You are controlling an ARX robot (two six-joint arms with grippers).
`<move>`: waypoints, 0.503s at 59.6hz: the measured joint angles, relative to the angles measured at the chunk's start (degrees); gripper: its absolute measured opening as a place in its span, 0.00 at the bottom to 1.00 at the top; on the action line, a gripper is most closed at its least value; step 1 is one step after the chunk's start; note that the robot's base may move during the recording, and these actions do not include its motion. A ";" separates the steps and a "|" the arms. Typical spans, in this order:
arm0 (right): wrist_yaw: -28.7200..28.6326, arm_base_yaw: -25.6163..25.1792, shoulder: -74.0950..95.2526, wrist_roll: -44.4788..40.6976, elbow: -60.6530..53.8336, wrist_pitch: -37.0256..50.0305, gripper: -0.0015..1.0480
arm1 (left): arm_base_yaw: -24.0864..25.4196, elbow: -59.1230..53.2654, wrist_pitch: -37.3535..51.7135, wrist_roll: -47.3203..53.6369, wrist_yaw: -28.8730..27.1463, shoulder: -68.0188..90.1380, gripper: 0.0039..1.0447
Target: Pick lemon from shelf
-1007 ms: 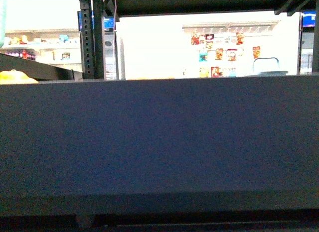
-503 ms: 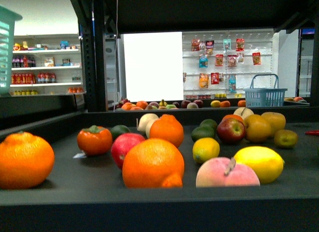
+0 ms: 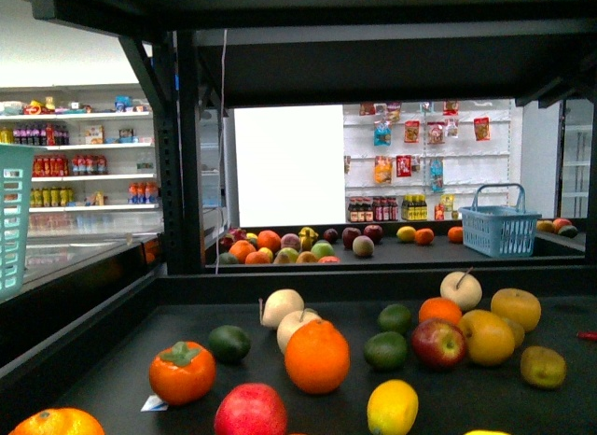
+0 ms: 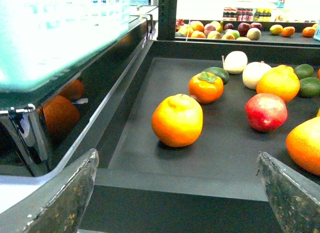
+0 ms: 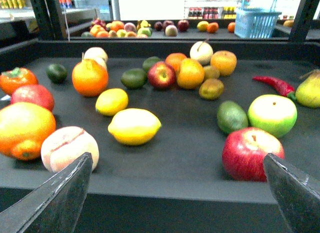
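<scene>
The lemon (image 5: 134,126) is lying on its side on the flat dark tray of the shelf (image 3: 466,398), close to the front lip and touching nothing. The right wrist camera is looking straight across at it. A peach (image 5: 69,148) is sitting just beside it towards the lip, and a rounder yellow fruit (image 5: 111,101) is sitting just behind it. An avocado (image 5: 232,116) is lying well off to its other side, next to a green apple (image 5: 272,114). A red apple (image 5: 252,153) is resting near the lip and a red chilli (image 5: 274,84) is stretching out further back.

The right jaws are standing wide open and gripping nothing. Their two fingers (image 5: 55,198) are framing the tray from in front of the lip, well apart from the lemon.

On the other side, the left jaws are also gaping wide and holding nothing, with the fingers (image 4: 65,198) showing at both lower corners of the wrist view. They are facing a big orange (image 4: 177,120), with a persimmon (image 4: 205,87) behind it and a red fruit (image 4: 266,111) off to one side. A pale teal basket (image 4: 60,33) is looming close by the left wrist camera.

From the front camera neither arm is showing. Fruit is scattered across the tray, and a blue basket (image 3: 500,230) is sitting on the display behind.
</scene>
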 joint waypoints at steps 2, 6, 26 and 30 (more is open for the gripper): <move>-0.02 0.00 0.00 -0.02 0.00 0.00 0.98 | 0.00 0.00 0.00 0.02 -0.07 0.00 0.93; -0.04 0.00 0.00 -0.02 0.00 0.00 0.98 | 0.00 0.00 0.00 0.00 -0.04 0.00 0.93; 0.02 0.00 0.00 -0.04 0.00 0.00 0.98 | 0.00 0.00 0.00 -0.02 -0.04 -0.02 0.93; 0.09 0.00 -0.02 -0.02 0.00 -0.02 0.98 | 0.00 0.00 0.00 0.00 -0.04 -0.02 0.93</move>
